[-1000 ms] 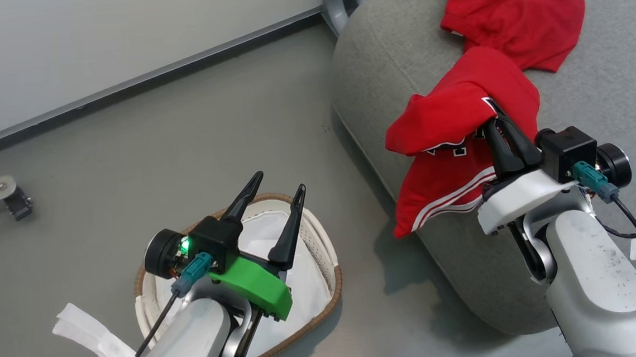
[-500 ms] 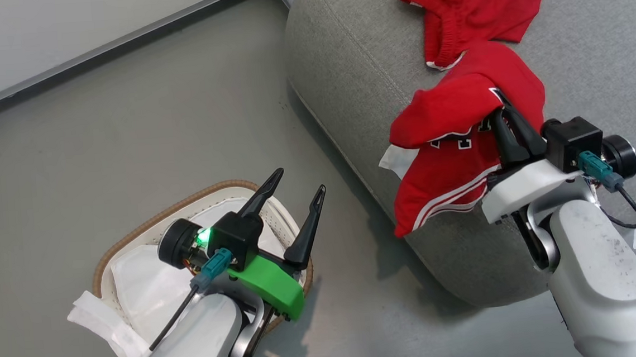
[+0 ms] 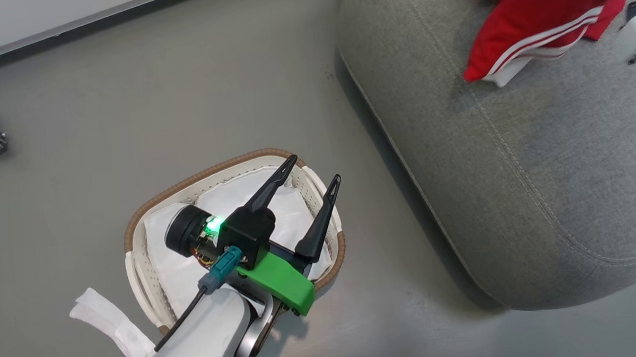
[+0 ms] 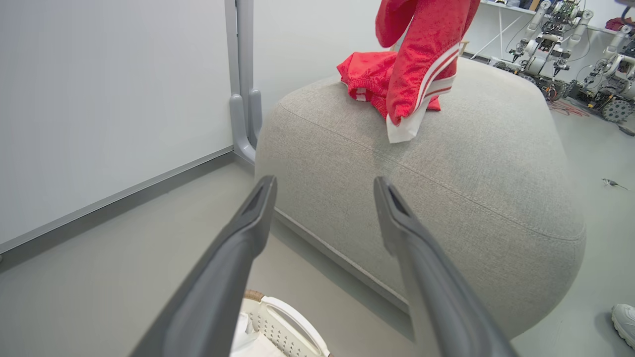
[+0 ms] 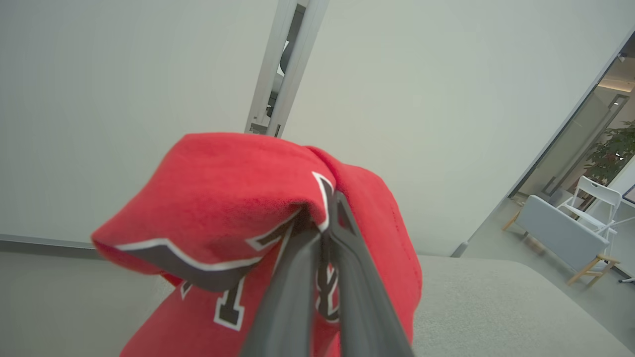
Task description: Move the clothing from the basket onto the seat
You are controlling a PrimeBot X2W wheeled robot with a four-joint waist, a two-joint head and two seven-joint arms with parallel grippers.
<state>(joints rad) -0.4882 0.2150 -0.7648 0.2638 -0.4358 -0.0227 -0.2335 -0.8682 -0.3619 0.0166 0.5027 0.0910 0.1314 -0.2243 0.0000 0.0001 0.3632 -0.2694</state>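
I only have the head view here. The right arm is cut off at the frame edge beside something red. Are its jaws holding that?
Observer: Yes. In the right wrist view the right jaws are shut on a fold of the lettered garment.
Operator: Is it down on the seat?
Observer: Not laid down. The left wrist view shows it hanging over the seat, striped hem lowest; whether the hem touches, I cannot tell.
Operator: And the other garment?
Observer: The second garment lies crumpled on the seat, just behind the hanging one.
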